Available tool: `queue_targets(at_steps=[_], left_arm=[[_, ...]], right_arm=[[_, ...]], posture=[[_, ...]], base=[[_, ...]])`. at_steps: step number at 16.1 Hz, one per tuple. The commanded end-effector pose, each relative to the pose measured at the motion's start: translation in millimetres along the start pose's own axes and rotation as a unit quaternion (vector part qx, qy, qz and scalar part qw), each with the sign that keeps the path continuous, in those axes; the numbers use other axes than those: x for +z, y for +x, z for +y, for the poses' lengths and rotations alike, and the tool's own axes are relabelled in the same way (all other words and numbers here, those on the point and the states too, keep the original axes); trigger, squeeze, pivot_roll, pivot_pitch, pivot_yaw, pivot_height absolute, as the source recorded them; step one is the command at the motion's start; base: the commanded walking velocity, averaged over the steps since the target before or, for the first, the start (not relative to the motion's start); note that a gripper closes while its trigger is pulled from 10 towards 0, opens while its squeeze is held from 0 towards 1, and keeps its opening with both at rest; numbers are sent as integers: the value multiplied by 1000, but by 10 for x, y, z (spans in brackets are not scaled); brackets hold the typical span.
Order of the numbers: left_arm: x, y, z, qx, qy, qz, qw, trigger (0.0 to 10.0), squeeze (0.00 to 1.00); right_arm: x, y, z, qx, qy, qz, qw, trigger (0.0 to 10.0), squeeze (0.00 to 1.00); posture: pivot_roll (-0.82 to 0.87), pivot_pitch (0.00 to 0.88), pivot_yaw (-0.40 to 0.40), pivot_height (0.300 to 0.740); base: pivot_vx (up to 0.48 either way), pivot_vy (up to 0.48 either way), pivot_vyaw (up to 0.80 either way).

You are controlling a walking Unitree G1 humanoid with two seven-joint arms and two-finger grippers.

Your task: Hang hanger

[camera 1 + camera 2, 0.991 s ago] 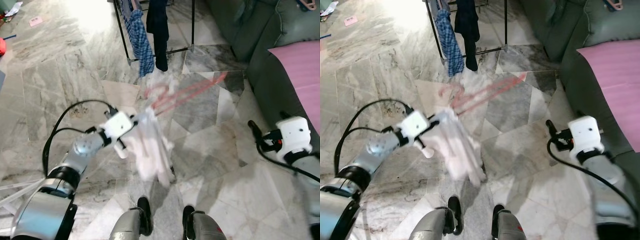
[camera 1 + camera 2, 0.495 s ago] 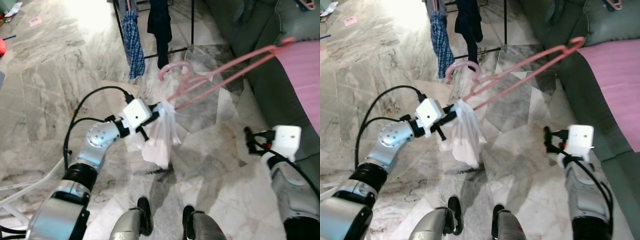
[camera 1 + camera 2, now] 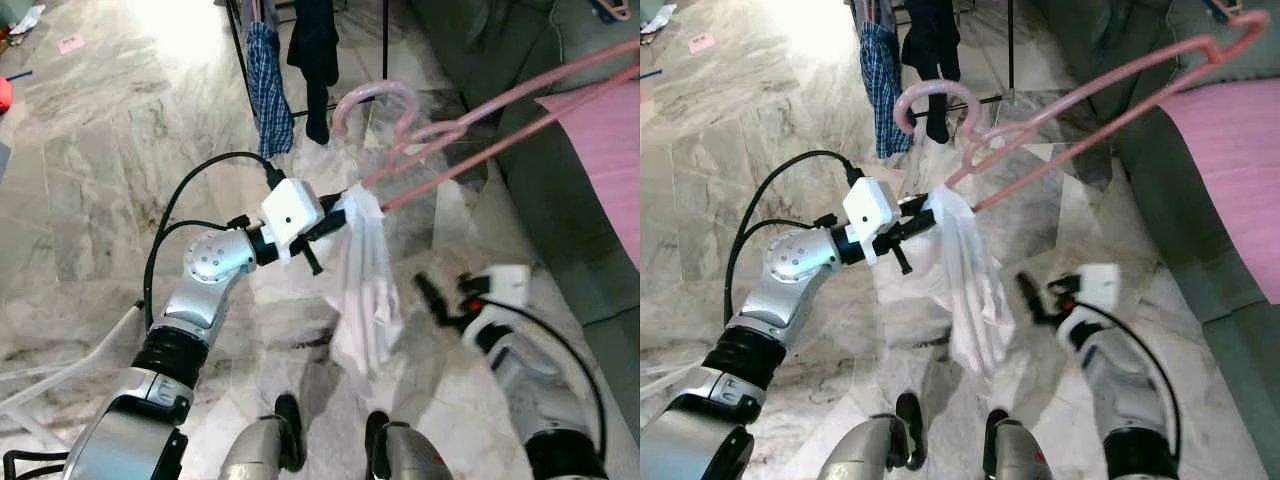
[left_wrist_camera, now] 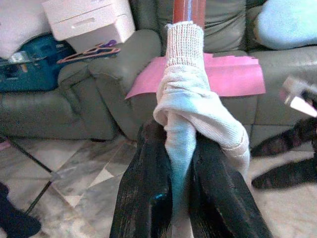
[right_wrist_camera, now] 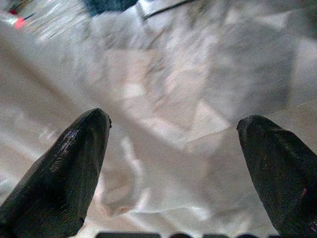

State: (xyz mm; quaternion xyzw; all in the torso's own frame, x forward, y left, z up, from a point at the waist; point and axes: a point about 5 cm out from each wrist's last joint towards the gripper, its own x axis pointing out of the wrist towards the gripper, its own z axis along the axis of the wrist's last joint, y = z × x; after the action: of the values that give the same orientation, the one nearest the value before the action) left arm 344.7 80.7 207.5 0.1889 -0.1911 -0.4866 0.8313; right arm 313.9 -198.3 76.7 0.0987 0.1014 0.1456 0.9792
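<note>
Two black fingers (image 4: 148, 198) of the left gripper (image 3: 335, 218) are closed on a white garment (image 3: 365, 290), pinched where it is bunched around the pink hanger (image 3: 1080, 95). From the jaws, the hanger's long bars are carried up and away toward the grey sofa (image 3: 520, 70) and the pink sheet (image 3: 600, 140) laid on it, while the hook (image 3: 370, 100) is curled just above and beyond the fingertips. Below the jaws, the rest of the garment is left hanging loose toward the marble floor (image 3: 100, 200).

The right gripper (image 3: 432, 298) is held low, just beside the hanging cloth, its fingers (image 5: 64, 168) spread wide apart with nothing between them; white fabric and floor are seen past the tips in its wrist view.

Well beyond the left jaws, a dark rack (image 3: 240, 50) is seen with a checked shirt (image 3: 268, 80) and a dark garment (image 3: 315, 50) hung on it.
</note>
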Motion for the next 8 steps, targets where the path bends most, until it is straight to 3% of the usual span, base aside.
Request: queue_targets(at_steps=[1, 3, 8], left_arm=[[46, -17, -16, -7, 3, -9, 1000, 0, 0], [118, -5, -10, -11, 2, -17, 1000, 0, 0], [328, 36, -27, -37, 0, -46, 998, 0, 0]], right_arm=[[-132, -9, 57, 26, 9, 30, 999, 10000, 0], [-218, -8, 109, 52, -9, 53, 997, 10000, 0], [-334, 85, 45, 28, 5, 81, 996, 10000, 0]], posture=[[-13, 303, 50, 740], [-8, 303, 51, 740], [-12, 308, 54, 740]], base=[[0, 0, 0], [0, 0, 0], [0, 0, 0]])
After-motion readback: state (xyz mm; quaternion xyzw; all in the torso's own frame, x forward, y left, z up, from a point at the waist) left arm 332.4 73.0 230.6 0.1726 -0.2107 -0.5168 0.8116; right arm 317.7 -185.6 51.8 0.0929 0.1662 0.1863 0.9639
